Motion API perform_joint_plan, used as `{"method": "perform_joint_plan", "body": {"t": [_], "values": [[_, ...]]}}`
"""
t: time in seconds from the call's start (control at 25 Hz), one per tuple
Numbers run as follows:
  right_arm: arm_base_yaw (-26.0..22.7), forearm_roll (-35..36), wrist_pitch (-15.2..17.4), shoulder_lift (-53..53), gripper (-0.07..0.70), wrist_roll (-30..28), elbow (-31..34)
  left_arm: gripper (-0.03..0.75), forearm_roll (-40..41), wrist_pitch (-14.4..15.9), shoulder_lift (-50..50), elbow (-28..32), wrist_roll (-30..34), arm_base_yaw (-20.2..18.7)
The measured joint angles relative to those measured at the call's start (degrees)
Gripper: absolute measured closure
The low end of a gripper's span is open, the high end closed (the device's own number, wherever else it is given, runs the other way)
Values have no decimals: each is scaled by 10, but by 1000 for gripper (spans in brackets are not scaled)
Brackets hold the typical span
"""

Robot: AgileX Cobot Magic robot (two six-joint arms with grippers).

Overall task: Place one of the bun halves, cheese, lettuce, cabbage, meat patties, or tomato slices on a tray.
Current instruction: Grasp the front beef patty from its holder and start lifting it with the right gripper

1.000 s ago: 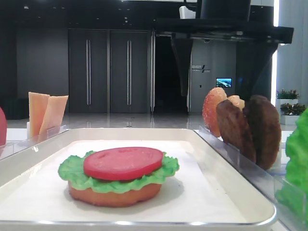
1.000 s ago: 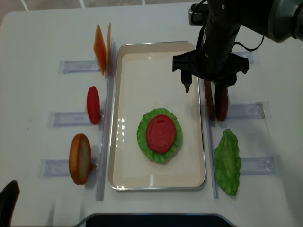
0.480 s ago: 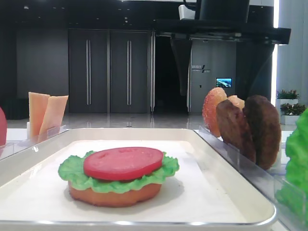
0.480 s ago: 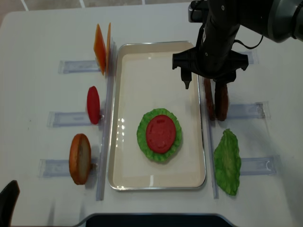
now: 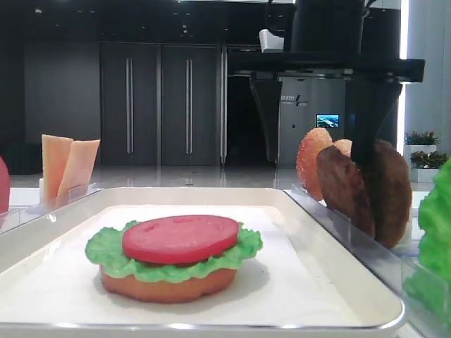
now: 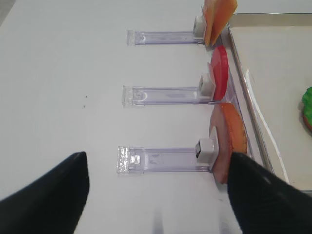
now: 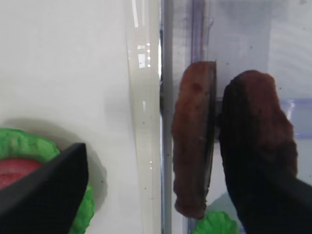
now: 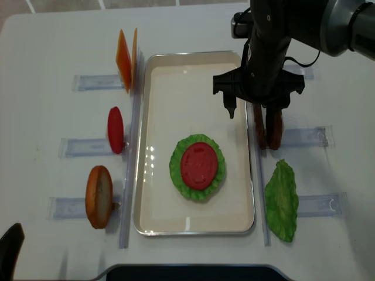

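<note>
A white tray [image 8: 152,222] holds a stack of bun half, lettuce and tomato slice [image 8: 198,164]. Two meat patties [image 8: 268,126] stand on edge in a clear rack just right of the tray. My right gripper [image 8: 253,108] hangs open over them. One finger [image 7: 44,190] is above the tray floor, and the other [image 7: 263,195] overlaps the outer patty [image 7: 258,117]. The patty nearer the tray [image 7: 192,141] lies between the fingers, untouched. My left gripper [image 6: 156,195] is open above the table, beside a bun half [image 6: 229,139].
Left of the tray, clear racks hold cheese slabs [image 8: 126,55], a tomato slice [image 8: 115,130] and a bun half [image 8: 98,196]. A loose lettuce leaf [image 8: 281,199] lies right of the tray. A speckled bun [image 5: 313,158] stands behind the patties.
The right gripper has come down lower over the patties, still wide open. Its outer finger now reaches down among them. Nothing else has moved.
</note>
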Motion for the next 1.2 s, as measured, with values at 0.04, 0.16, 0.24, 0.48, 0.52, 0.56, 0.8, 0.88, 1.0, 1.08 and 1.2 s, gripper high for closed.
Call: {"method": "perform_joint_plan", "body": {"t": [0.04, 0.16, 0.24, 0.48, 0.52, 0.56, 0.8, 0.88, 1.0, 1.08, 1.2], "values": [[0, -2, -1, 1, 55, 0, 0, 21, 0, 0, 0, 0, 0, 0], [0, -7, -5, 1, 55, 0, 0, 21, 0, 0, 0, 0, 0, 0], [0, -13, -7, 1, 55, 0, 0, 21, 0, 0, 0, 0, 0, 0], [0, -22, 0, 18, 55, 0, 0, 21, 0, 0, 0, 0, 0, 0], [0, -22, 1, 19, 55, 0, 0, 21, 0, 0, 0, 0, 0, 0], [0, -24, 1, 19, 55, 0, 0, 21, 0, 0, 0, 0, 0, 0], [0, -51, 11, 20, 133, 0, 0, 21, 0, 0, 0, 0, 0, 0], [0, -58, 14, 20, 182, 0, 0, 21, 0, 0, 0, 0, 0, 0], [0, -67, 17, 20, 267, 0, 0, 21, 0, 0, 0, 0, 0, 0], [0, -73, 20, 20, 336, 0, 0, 21, 0, 0, 0, 0, 0, 0], [0, -82, 28, 20, 440, 0, 0, 21, 0, 0, 0, 0, 0, 0]]}}
